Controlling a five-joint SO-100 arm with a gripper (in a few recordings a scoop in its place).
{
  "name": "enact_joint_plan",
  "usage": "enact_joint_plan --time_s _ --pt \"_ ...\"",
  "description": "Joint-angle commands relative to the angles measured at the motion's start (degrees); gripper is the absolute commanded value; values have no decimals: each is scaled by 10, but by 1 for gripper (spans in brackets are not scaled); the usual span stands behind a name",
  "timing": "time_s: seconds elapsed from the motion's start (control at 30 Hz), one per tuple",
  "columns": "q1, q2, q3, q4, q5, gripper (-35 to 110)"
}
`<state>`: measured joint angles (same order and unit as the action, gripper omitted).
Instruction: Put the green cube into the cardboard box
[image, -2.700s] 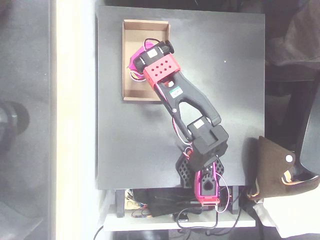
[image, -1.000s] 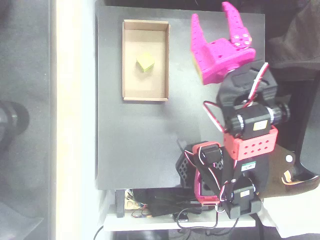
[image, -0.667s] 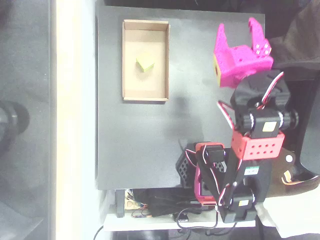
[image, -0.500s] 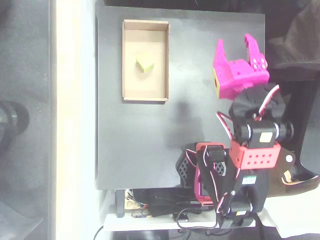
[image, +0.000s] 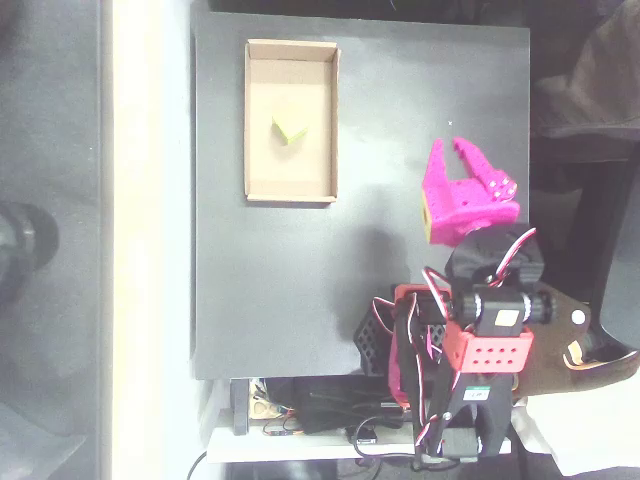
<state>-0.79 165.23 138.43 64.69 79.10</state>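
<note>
Near the far left corner of the black counter (image: 290, 280) lies the cardboard box (image: 291, 190) — a shallow tan tray, its long side running toward the near edge. Inside it, about midway along and touching no wall, sits the green cube (image: 290, 132), washed pale by the light. Well apart from the box, close to the counter's right edge, the pink tool (image: 464, 157) hangs with its two fingers almost closed and nothing between them — the folded red-and-black arm (image: 487, 330) sits behind it at the near right corner.
</note>
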Motion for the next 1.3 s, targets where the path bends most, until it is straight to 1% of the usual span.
enact_joint_plan --time_s 0.0,0.53,0.8,1.0,1.1,1.27 --pt "21 76 76 -5 4 6" --pt "21 261 352 -3 4 6" --pt "13 262 418 2 4 6" --pt "13 262 425 7 9 6" --pt "12 262 425 40 9 6" --pt "12 262 425 136 10 6"
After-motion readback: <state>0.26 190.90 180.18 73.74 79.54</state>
